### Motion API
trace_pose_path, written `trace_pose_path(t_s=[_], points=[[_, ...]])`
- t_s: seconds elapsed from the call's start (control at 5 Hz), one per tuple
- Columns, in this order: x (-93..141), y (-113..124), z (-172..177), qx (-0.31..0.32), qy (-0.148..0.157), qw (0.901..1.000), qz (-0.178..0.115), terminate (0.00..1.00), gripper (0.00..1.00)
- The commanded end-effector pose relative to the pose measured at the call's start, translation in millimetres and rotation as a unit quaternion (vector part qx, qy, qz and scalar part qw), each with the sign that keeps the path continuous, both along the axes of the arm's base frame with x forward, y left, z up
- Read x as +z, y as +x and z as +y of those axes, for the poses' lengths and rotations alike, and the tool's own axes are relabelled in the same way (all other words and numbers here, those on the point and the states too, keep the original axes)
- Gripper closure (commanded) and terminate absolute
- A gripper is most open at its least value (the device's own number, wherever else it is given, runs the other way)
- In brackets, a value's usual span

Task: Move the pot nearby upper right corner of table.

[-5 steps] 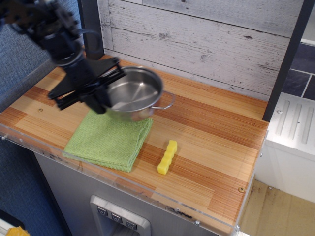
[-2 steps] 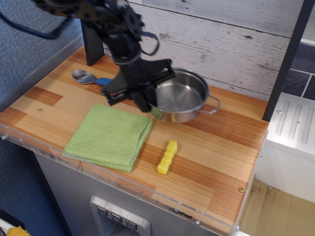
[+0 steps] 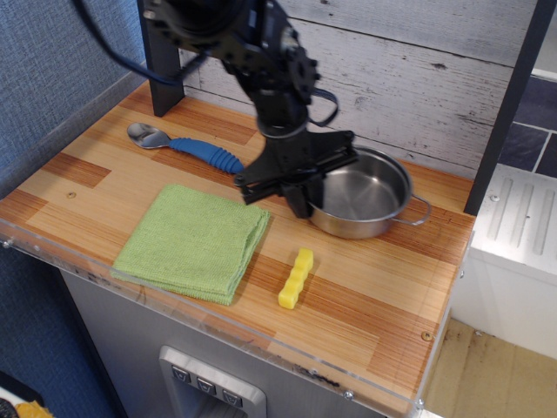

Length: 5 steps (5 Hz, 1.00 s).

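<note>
The claw [image 3: 306, 193] grips the pot's [image 3: 364, 205] left rim at the worktop's [image 3: 374, 287] upper right; I'd lower it flat before releasing.

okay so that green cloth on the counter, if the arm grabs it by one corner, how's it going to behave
The green cloth is folded in layers and looks soft, so it would likely droop and unfold rather than lift flat. It looks thin, so probably light. Pushed, it may bunch up on the wooden table instead of sliding cleanly, perhaps nudging the yellow block beside it.

Place: mock kitchen | signs: plank counter [image 3: 374, 261], whitewashed board backsplash [image 3: 409, 70], spoon [image 3: 187, 144]
</note>
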<state>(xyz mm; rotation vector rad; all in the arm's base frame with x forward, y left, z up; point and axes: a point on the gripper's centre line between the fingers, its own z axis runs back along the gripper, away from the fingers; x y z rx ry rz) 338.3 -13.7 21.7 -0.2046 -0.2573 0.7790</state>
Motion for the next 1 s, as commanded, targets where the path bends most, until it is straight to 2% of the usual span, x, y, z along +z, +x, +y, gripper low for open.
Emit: trace_pose_path(t_s=[0.0,0.2,0.4,0.8], points=[[4,12,-12,-0.005,-0.004,0.9999,-0.015,0.00,1.00],[1,10,-10,-0.001,-0.004,1.0000,-0.004,0.00,1.00],[-1,11,-6,0.014,0.004,0.9997,0.022,0.00,0.00],[3,11,0,0.031,0.002,0.9993,0.018,0.00,0.00]])
